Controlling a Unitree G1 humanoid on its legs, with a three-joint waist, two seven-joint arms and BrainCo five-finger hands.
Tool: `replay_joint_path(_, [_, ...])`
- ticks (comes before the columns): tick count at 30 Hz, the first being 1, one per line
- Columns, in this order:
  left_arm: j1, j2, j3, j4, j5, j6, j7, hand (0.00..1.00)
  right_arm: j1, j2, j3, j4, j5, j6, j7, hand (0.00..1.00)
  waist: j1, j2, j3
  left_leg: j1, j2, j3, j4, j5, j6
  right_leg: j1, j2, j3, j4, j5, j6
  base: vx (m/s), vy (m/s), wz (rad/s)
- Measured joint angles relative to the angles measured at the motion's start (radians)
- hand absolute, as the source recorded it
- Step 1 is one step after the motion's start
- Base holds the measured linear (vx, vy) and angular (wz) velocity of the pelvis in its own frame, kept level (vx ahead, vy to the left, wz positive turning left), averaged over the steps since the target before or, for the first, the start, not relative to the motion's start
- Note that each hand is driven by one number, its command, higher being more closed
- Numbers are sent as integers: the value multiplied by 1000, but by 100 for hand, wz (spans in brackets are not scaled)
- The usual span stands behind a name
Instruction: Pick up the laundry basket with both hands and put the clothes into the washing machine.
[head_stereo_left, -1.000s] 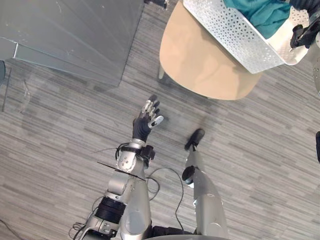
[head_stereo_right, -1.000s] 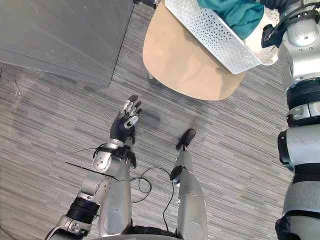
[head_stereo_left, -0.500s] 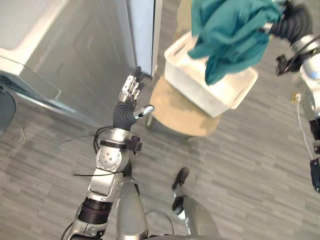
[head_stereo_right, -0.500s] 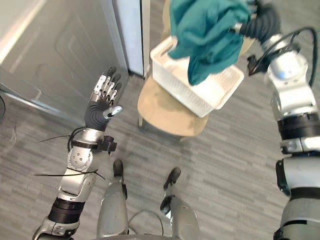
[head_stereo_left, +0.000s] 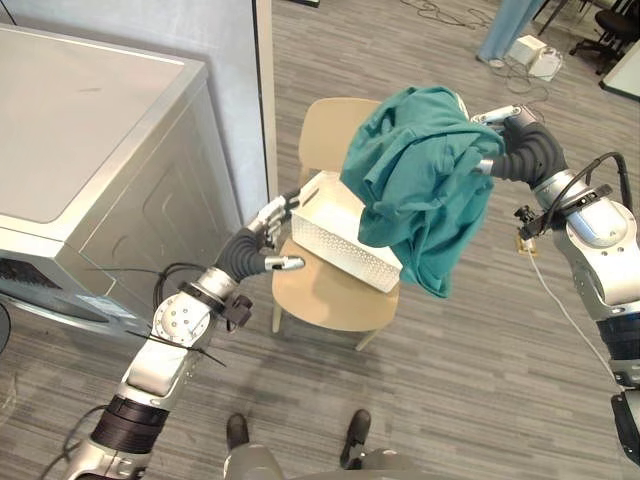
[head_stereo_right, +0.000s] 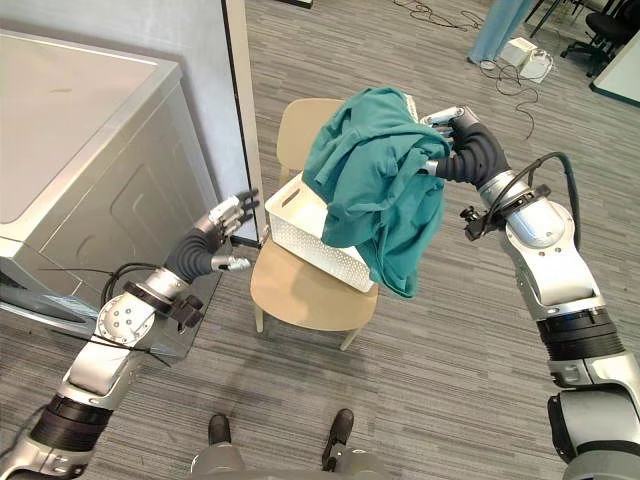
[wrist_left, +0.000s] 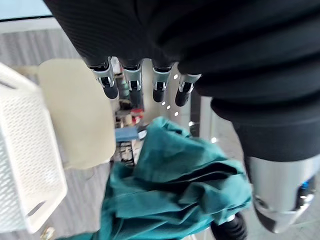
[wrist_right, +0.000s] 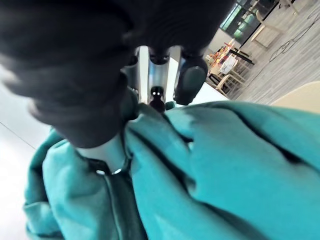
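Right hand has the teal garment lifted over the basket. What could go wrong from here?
1. The teal garment hangs from one bunched grip in the right hand; a swing may shake it loose.
2. Its lower folds hang by the basket on the chair and might drag it.
3. The open left hand lies toward the washing machine; cloth may catch on it.

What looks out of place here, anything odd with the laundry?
The teal garment is not in the white laundry basket: it hangs bunched from the right hand, which grips it above the basket. The basket sits on the tan chair, and the open left hand is beside its end.
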Motion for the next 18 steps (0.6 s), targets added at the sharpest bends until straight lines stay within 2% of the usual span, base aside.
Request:
replay_joint_path(5, [-154, 41, -149, 80, -46, 32, -17, 0, -28, 9, 53, -87, 49, -3, -2, 100, 1, -3, 9, -110, 10, -32, 72, -2, 4, -75, -1, -8, 23, 7, -8, -35, 25, 7])
replay_joint_path(7, [-322, 42, -226, 112, -69, 38, -12, 0, -128, 8, 127, -94, 70, -5, -2, 100, -2, -11, 55, -161, 11, -51, 107, -10, 6, -107, -3, -10, 31, 13, -15, -80, 40, 6])
replay_joint_path(11, [-523, 31, -311, 149, -101, 36, 8, 0, -281, 12, 177, -125, 85, -7, -3, 100, -2, -14, 116, -238, 10, -58, 138, -4, 14, -169, -6, -6, 30, 31, -12, -98, 33, -2])
replay_joint_path(18, [-747, -126, -397, 271, -103, 37, 75, 0, -434, 67, 230, -124, 86, -9, -6, 100, -5, -10, 165, -312, 11, -84, 169, -1, 19, -212, -1, -15, 20, 55, -25, 30, 11, 2])
